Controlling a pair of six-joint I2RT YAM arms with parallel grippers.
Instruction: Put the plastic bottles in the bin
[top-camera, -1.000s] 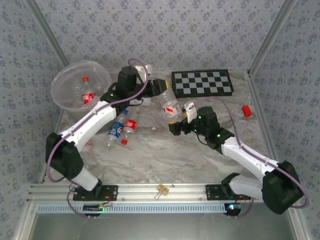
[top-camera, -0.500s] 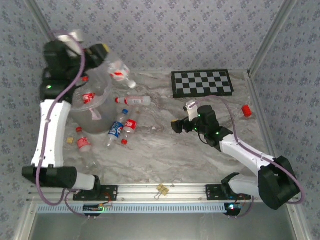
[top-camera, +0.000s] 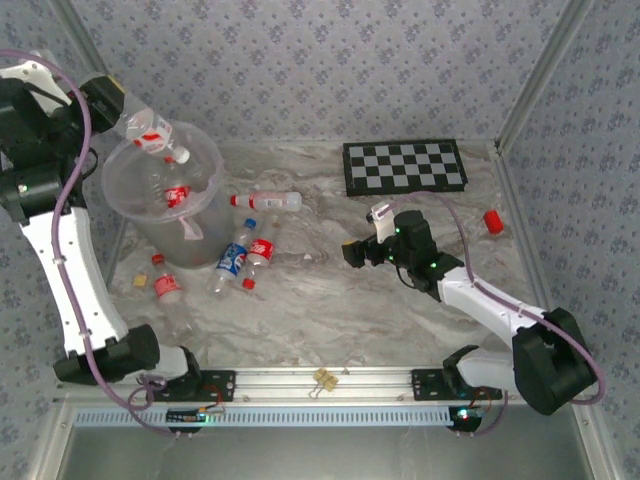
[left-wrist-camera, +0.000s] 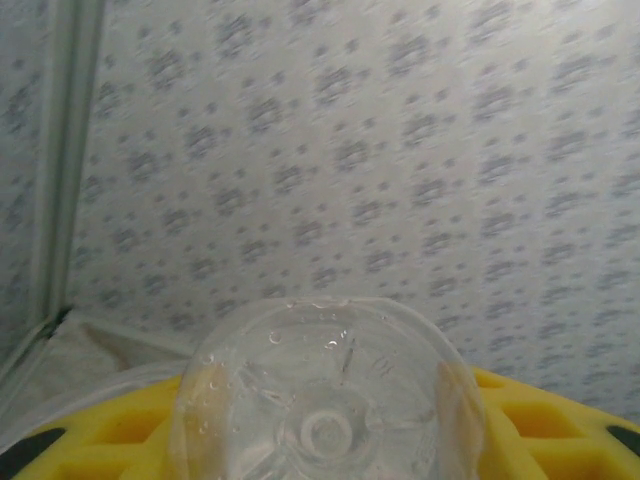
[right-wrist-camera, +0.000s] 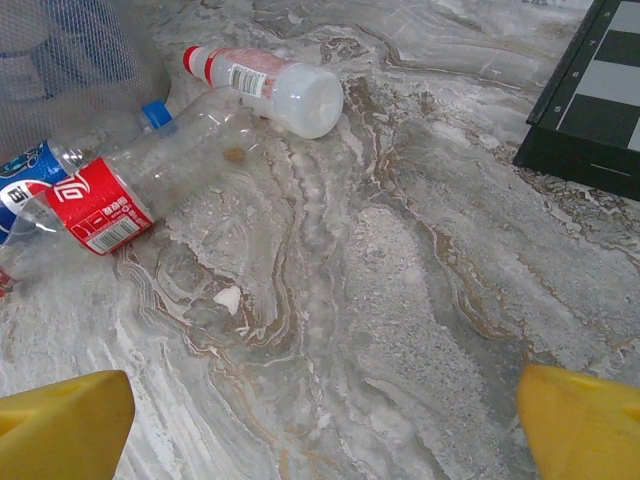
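Top external view: left gripper (top-camera: 112, 102) high in the upper left of the frame, jaws pinching 1 held bottle (top-camera: 150, 132), clear with a red label, cap end tipped down-right over the rim of the bin (top-camera: 190, 235). I judge it is held there so it falls inside once let go; not yet released. Left wrist view agrees on the grip: the bottle's base sits between the 2 yellow pads (left-wrist-camera: 120, 430), wallpaper behind. Right gripper (top-camera: 352, 250) sits low over the table (top-camera: 400, 320) at mid-frame, jaws spread with nothing between them, facing the bottles to its left, likely lined up for the next pick. Count: 1 held; at least 1 binned bottle (top-camera: 176, 195) with a red label, the frosted wall blurring any others; 4 on the table: red-labelled bottle (top-camera: 266, 201), blue-labelled bottle (top-camera: 232, 259), another red-labelled bottle (top-camera: 259, 249), red-capped bottle (top-camera: 165, 287) at the bin's lower left. Also 1 checkerboard (top-camera: 405, 167) and 1 small red block (top-camera: 492, 221) at right.
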